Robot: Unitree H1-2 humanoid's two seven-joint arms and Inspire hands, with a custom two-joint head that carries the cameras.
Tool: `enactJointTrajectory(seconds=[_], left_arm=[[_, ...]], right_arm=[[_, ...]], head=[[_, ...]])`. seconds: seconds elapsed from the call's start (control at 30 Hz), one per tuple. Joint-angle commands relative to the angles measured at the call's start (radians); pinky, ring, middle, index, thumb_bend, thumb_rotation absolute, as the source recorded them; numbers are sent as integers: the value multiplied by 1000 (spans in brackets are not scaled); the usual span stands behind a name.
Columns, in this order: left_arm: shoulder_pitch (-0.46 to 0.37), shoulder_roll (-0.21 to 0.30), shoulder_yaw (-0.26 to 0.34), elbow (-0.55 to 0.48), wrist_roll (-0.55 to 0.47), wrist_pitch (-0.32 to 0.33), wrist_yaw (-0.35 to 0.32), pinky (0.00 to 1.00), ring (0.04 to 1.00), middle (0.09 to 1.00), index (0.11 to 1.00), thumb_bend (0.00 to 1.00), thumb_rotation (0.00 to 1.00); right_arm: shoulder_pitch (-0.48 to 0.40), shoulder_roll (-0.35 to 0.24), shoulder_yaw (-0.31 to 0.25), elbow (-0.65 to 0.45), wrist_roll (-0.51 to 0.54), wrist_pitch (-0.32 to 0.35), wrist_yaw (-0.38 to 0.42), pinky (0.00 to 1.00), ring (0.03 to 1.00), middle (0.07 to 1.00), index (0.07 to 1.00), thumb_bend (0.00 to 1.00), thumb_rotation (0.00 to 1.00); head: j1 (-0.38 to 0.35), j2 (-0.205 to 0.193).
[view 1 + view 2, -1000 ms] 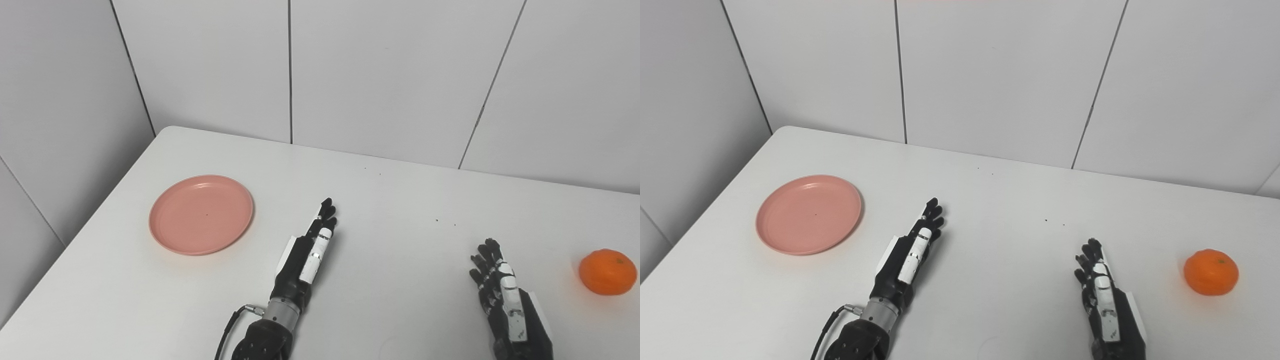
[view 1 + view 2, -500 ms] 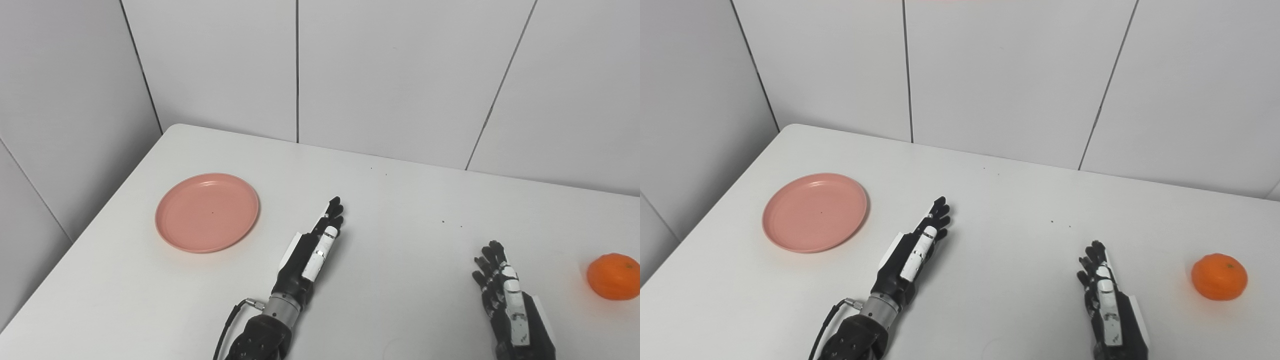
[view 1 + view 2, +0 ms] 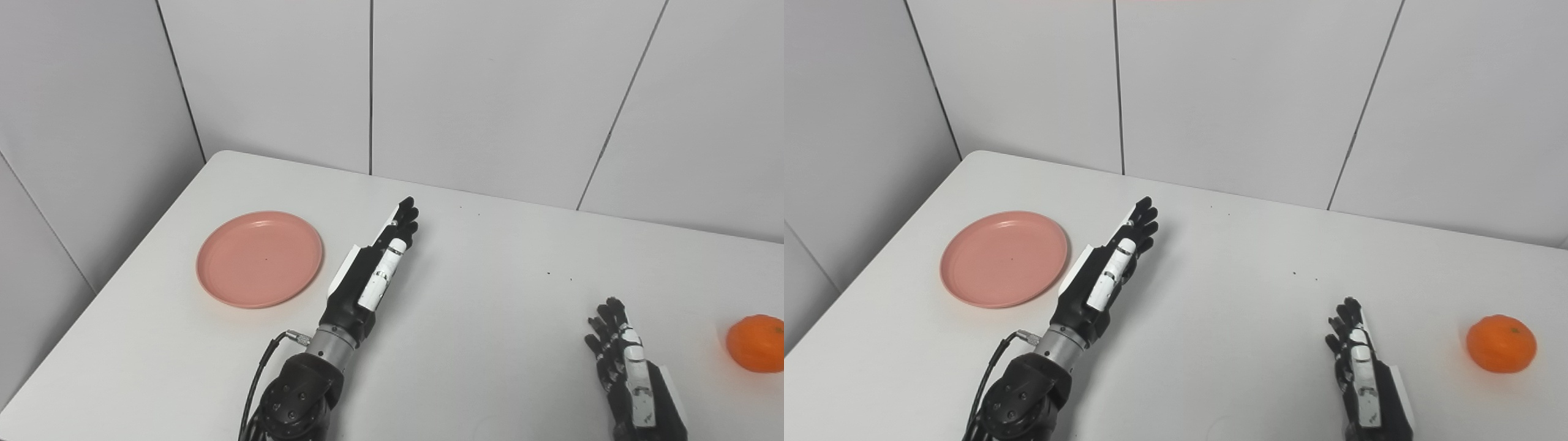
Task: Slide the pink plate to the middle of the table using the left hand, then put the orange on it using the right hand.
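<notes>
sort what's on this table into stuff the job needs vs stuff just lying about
Needed: pink plate, orange, left hand, right hand.

Lying about: nothing else, only a few dark specks on the table.

I see the pink plate (image 3: pixel 260 258) lying flat and right side up on the left part of the white table (image 3: pixel 490 257), near the table's left edge. It is round and shallow with a low raised rim, its face bare apart from a tiny dark speck at the centre. The orange (image 3: pixel 1501 343) sits on the table far over on the right, well apart from the plate. It is round, bright and whole, with its small stem dimple turned up and a little to the right.
</notes>
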Motion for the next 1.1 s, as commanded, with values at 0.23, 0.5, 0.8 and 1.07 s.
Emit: enactJointTrajectory(seconds=[0.23, 0.5, 0.8, 1.07], left_arm=[[-104, 37, 99, -53, -104, 49, -1, 974, 967, 980, 970, 409, 1000], [-170, 70, 188, -88, -144, 103, 35, 971, 966, 980, 969, 408, 1000], [-197, 151, 267, -79, -188, 102, 39, 990, 977, 984, 976, 393, 1000], [-198, 200, 317, -80, -206, 114, 53, 983, 974, 986, 965, 373, 1000]], right_arm=[[-29, 3, -10, -8, 23, -28, 5, 1000, 1000, 1000, 1000, 289, 1000], [-27, 2, -13, -21, 38, -9, 5, 1000, 1000, 1000, 1000, 300, 1000], [-33, -18, -13, -7, 51, -23, 20, 1000, 1000, 1000, 1000, 303, 1000], [-30, -21, -14, -23, 45, -11, 7, 1000, 1000, 1000, 1000, 307, 1000]], head=[[7, 0], [17, 5], [34, 2], [51, -3]])
